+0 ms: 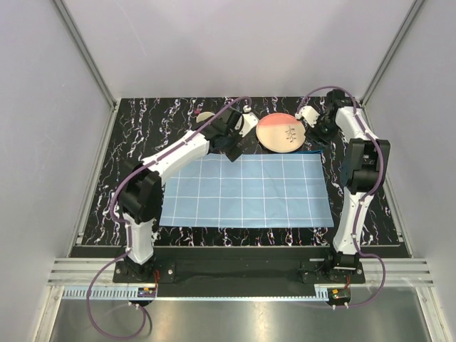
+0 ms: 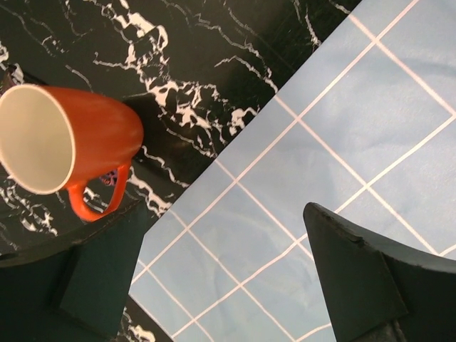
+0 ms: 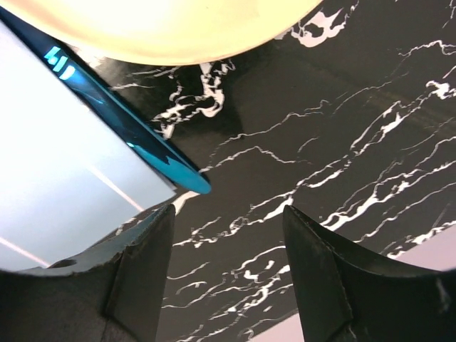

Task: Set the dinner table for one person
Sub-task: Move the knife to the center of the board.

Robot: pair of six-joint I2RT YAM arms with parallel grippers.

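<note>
The dinner table (image 1: 356,221) is a black top with white streaks. A light-blue checked mat (image 1: 246,192) lies at its middle. An orange mug (image 2: 85,139) with a cream inside stands on the table past the mat's far left corner (image 1: 206,117). An orange-pink plate (image 1: 281,133) sits at the mat's far edge, and its pale rim (image 3: 164,28) shows in the right wrist view. My left gripper (image 2: 226,214) is open and empty over the mat's far edge, left of its middle. My right gripper (image 3: 228,214) (image 1: 314,134) is open and empty over bare table, right of the plate.
A thin bright-blue object (image 3: 128,121) lies along the mat's corner below the plate; I cannot tell what it is. Small dark marks (image 1: 290,132) show on the plate. Grey walls enclose the table on three sides.
</note>
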